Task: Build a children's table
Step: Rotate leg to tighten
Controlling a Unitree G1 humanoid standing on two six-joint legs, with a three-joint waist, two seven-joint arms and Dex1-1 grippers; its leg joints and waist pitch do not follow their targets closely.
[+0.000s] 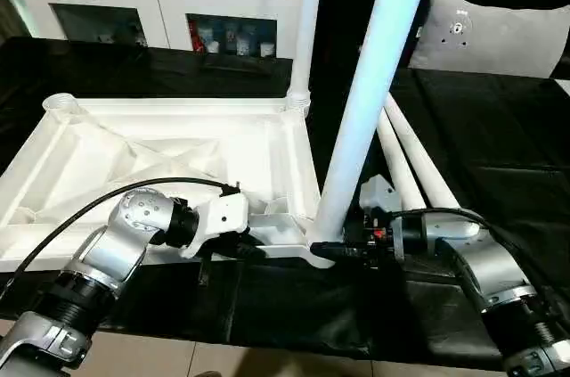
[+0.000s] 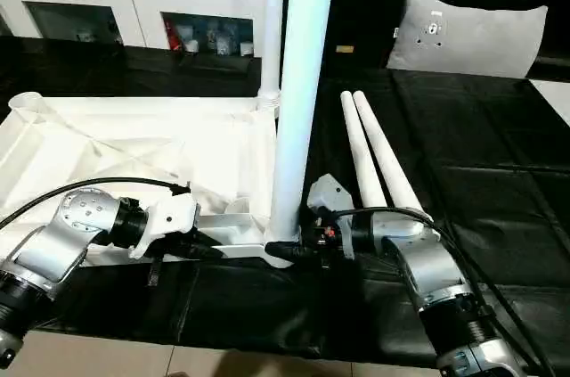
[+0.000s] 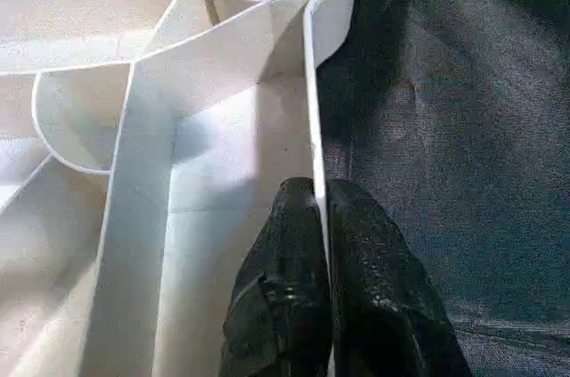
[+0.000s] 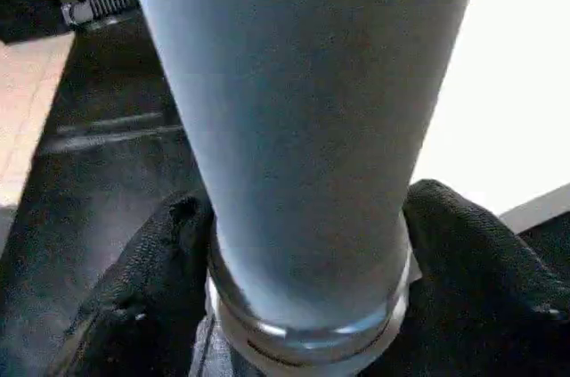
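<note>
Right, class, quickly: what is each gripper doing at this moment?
Left gripper: shut on the table top's rim.
Right gripper: fingers either side of the upright leg, gripping its base.

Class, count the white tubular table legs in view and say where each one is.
4: one upright in the far corner socket, one upright at the near corner, two lying side by side on the black cloth.

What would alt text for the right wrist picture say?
Two black fingers of the right gripper clasp the base of an upright white table leg, one on each side, over a black cloth.
</note>
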